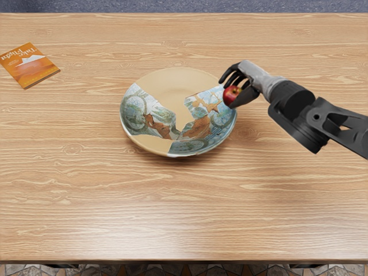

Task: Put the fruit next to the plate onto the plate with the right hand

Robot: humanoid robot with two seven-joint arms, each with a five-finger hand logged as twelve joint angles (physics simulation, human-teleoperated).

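A small red apple (231,94) is held in my right hand (237,86), whose dark fingers are curled around it. The hand hovers at the right rim of the plate (150,140), a wide shallow dish with tan centre and blue-green painted patches. The apple sits just over the plate's right edge, above its surface. My right arm enters from the right edge of the head view. The left arm does not show.
An orange book (27,64) lies flat near the table's far left corner. The wooden table (184,201) stretches wide in front of the plate, with its front edge near the bottom of the view.
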